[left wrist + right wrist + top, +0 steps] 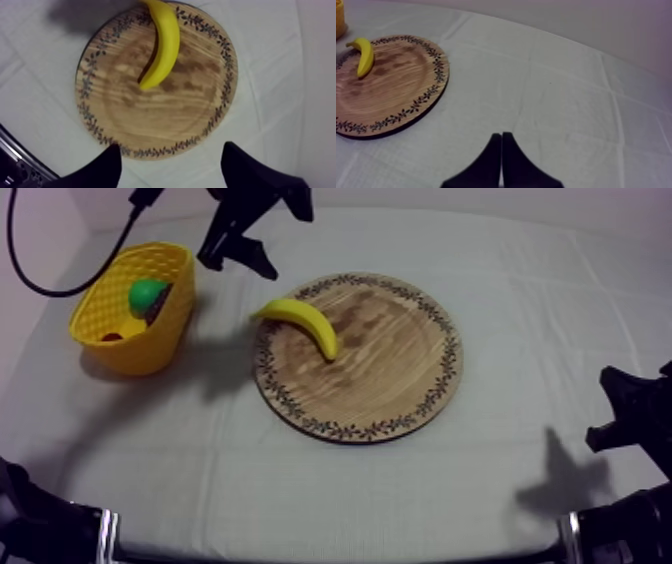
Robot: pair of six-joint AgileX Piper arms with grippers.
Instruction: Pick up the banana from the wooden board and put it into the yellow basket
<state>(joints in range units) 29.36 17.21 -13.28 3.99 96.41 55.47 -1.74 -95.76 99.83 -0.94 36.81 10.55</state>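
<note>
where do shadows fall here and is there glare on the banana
Top view: the left gripper's soft shadow lies on the cloth between basket and board, the right gripper's near that arm; the banana has a faint sheen, no hard glare. Left wrist view: a dark patch on the cloth by the banana's far end. Right wrist view: even light.

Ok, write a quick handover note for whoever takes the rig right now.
Left gripper: open, hovering near the wooden board's rim, banana not yet gripped.
Right gripper: shut on nothing, low over bare cloth beside the board.
Banana lies on the board, at the side nearest the yellow basket.
Done: nothing yet. Left: grasp the banana, put it into the basket.
</note>
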